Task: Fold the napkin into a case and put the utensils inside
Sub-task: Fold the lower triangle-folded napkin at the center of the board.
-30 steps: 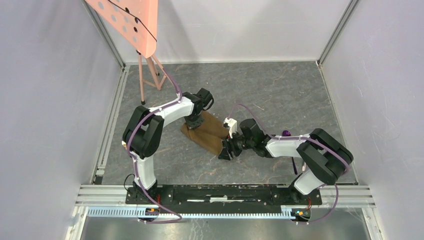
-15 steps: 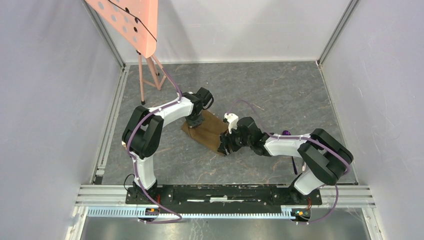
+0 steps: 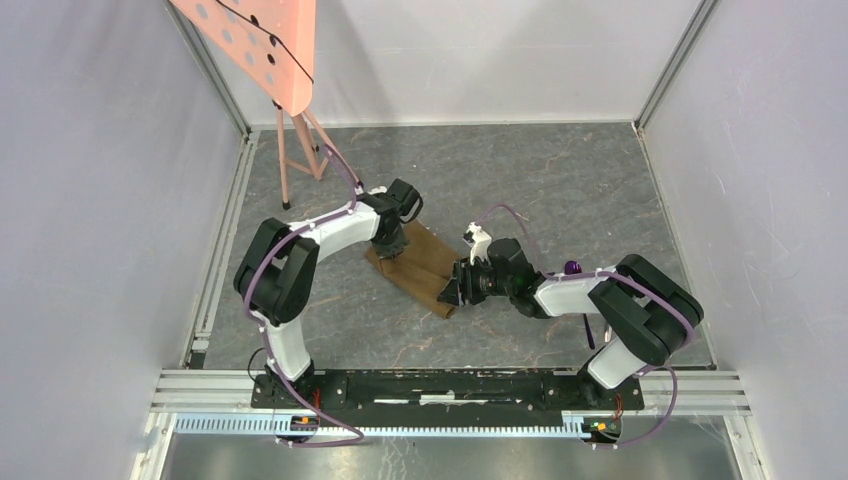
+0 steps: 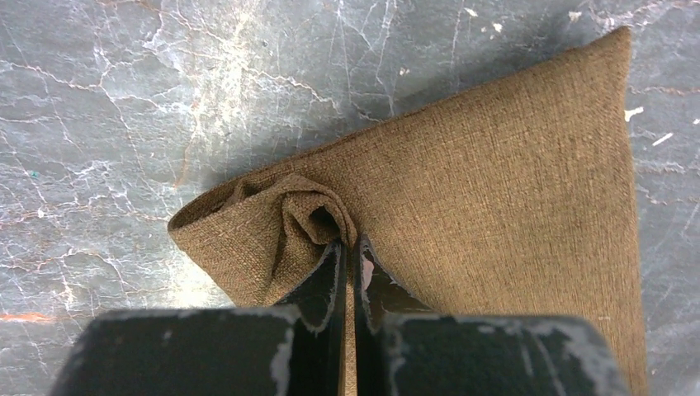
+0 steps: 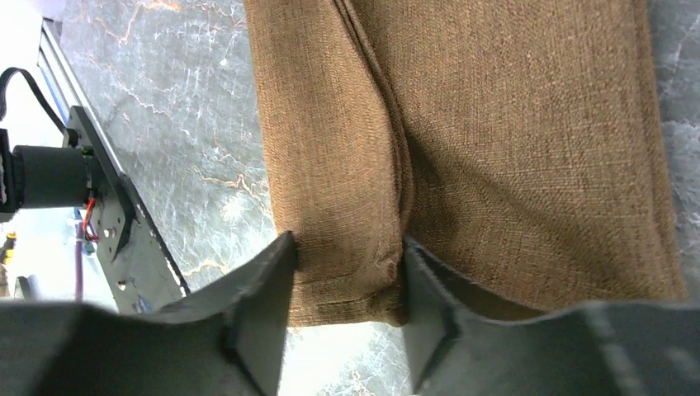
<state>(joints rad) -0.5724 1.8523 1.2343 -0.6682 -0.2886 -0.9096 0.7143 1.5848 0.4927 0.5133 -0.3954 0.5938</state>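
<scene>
**Tan-brown cloth mid-fold, both arms on it**

Napkin (image 3: pixel 420 265) lies at centre of the table (image 3: pixel 560 180). It's already doubled into a longish band running far-left to near-right, btwn the two arms.

L gripper (image 4: pixel 347 262) is at the far-left end, jaws fully closed on a bunched corner of the cloth. Fabric puckers into a small rosette just ahead of the tips.

R gripper (image 5: pixel 347 285) is at the near-right end, jaws approx half apart, straddling the narrower folded flap. Its fingers (image 5: pixel 264 289) sit one at each edge of the flap, and no firm pinch is visible there.

One utensil (image 3: pixel 573 267) shows as a purple head just behind the R forearm and a dark handle in front of it, well apart from the cloth. Silvery one not made out.

Step in hand, as I judge it: turning the flap over to form the pouch. To do it well:
- **L as anchor:** it should hold & not drag, since the pucker suggests the weave slips easily.
- **R grip:** close low on the flap & catch all layers at the hem, not just the top one.
- **R carry:** take the flap across parallel to the long edge, so the crease runs straight.
- **Lift:** little, as thin cloth sags & unfolds.

Risk: if R pulls before its grip is full, the layers splay & the end opening for the cutlery closes up.
</scene>
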